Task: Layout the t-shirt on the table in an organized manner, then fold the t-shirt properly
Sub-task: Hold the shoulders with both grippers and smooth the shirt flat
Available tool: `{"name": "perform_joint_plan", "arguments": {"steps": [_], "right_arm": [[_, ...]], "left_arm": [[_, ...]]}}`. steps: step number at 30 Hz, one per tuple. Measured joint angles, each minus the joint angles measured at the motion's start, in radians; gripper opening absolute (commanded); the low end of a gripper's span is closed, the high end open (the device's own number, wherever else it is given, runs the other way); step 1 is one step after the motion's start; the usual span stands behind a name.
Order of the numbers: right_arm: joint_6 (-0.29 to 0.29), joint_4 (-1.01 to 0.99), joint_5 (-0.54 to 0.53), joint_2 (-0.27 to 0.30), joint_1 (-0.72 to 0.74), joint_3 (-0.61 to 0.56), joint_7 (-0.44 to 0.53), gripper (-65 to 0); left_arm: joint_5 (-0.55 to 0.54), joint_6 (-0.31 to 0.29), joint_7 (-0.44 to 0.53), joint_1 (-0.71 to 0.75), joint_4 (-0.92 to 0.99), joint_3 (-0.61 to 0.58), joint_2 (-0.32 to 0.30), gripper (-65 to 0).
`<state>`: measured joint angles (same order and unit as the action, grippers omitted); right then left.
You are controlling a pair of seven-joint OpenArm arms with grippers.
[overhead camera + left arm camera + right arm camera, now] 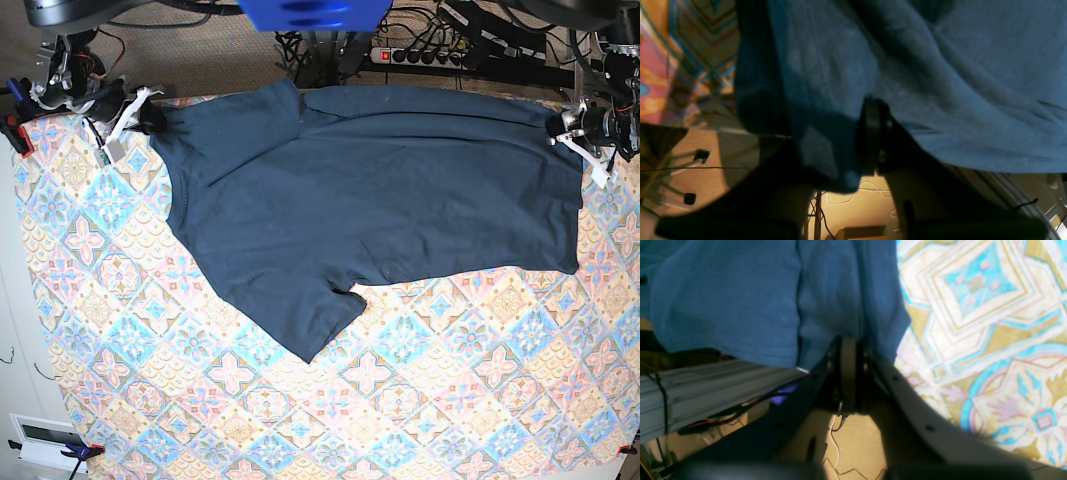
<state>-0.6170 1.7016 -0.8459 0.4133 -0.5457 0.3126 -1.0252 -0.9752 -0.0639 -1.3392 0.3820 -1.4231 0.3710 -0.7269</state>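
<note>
The dark navy t-shirt [380, 190] lies spread along the far part of the patterned table [400, 400], one sleeve pointing toward the front. My right gripper [140, 115] sits at the shirt's far-left corner. In the right wrist view it [848, 340] is shut on a pinched fold of the t-shirt [740, 300] by the table [990, 323]. My left gripper [568, 128] is at the shirt's far-right corner. Up close its [877, 103] fingers stand barely apart, tips against the t-shirt [940, 83]. Whether cloth is still pinched there is unclear.
Behind the far table edge are a power strip and cables [430, 50]. An aluminium rail [706, 383] runs under the shirt's hanging edge. Chair castors [690, 198] stand on the floor below. Clamps [15, 135] hold the tablecloth at the corners.
</note>
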Motion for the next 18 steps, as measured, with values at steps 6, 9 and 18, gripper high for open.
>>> {"name": "perform_joint_plan", "arguments": {"steps": [6,9,18], "right_arm": [[0.000,-0.001,0.000,0.000,0.000,0.000,0.000,-63.9],[0.000,-0.001,0.000,0.000,0.000,0.000,0.000,-63.9],[0.000,-0.002,0.001,0.000,0.000,0.001,0.000,-63.9]], "left_arm": [[0.004,0.000,-0.003,0.027,0.000,0.037,-0.005,-51.0],[0.008,0.000,-0.003,0.028,0.000,0.037,-0.002,-40.0],[-0.005,-0.004,-0.056,0.021,0.000,0.049,0.003,-1.1]]}}
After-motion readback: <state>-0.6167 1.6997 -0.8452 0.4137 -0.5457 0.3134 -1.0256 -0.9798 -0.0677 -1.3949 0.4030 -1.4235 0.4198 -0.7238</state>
